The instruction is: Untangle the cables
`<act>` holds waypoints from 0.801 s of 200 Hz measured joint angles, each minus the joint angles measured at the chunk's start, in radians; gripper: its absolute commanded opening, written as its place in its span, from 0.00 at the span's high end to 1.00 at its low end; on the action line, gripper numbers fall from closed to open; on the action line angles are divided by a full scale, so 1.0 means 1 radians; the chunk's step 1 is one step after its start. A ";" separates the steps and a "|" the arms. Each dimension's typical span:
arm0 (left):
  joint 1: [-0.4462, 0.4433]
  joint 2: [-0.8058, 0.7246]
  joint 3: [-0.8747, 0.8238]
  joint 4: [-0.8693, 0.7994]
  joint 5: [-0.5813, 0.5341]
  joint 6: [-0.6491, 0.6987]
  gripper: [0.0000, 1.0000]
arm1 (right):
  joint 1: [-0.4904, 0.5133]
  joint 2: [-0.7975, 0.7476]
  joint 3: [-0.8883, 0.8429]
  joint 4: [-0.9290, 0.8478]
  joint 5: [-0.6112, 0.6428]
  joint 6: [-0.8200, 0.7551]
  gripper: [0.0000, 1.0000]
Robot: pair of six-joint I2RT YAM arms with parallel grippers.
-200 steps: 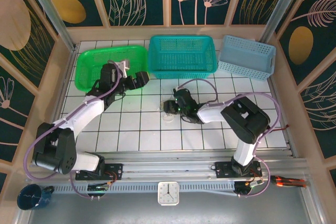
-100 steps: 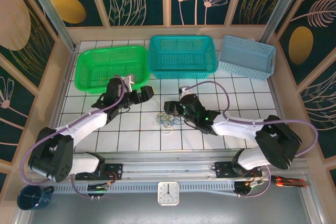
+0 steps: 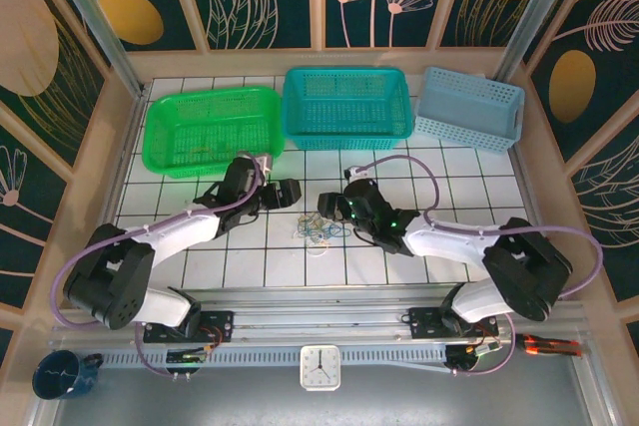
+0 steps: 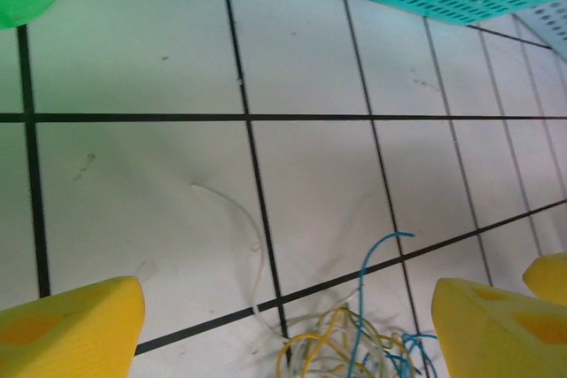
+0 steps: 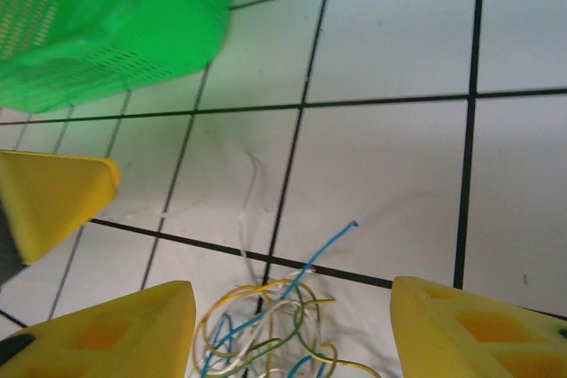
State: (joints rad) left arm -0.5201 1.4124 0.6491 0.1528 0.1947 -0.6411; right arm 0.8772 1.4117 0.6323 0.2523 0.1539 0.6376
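At the near edge a clock [image 3: 319,366] sits on the rail between the two arm bases, and a dark mug [image 3: 60,374] stands off the left corner. Further in, on the white tiled table [image 3: 349,266], the cables [image 3: 319,230] lie as one small loose tangle of yellow, blue and white wire, midway between the two arms. The left gripper [image 4: 283,307] hangs just left of the tangle with its yellow fingers [image 4: 71,325] spread wide and nothing between them. In its wrist view the tangle lies low between the fingers, a blue end [image 4: 381,258] curling upward and a white strand [image 4: 239,223] arcing off to the left. The right gripper [image 5: 292,307] faces it from the other side, also spread wide and holding nothing, with the tangle on the tiles between its fingers. Along the far side stand a green basket [image 3: 210,127], a teal basket [image 3: 346,107] and a light blue basket [image 3: 469,107], well apart from the wires.
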 measured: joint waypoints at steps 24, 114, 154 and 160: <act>0.000 0.003 0.000 0.001 -0.025 0.006 0.15 | -0.040 0.064 0.000 0.027 -0.033 0.020 0.46; 0.000 -0.034 -0.023 0.012 -0.047 0.012 0.07 | -0.123 0.225 0.003 0.182 -0.179 0.084 0.55; 0.000 -0.047 -0.029 0.027 -0.047 0.012 0.07 | -0.124 0.291 0.046 0.208 -0.208 0.098 0.65; 0.000 -0.049 -0.030 0.028 -0.047 0.012 0.06 | -0.124 0.301 0.053 0.212 -0.210 0.100 0.69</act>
State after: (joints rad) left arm -0.5201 1.3636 0.6189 0.1810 0.1482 -0.6292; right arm 0.7528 1.7123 0.6857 0.4648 -0.0563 0.7372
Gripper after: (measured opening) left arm 0.932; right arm 0.365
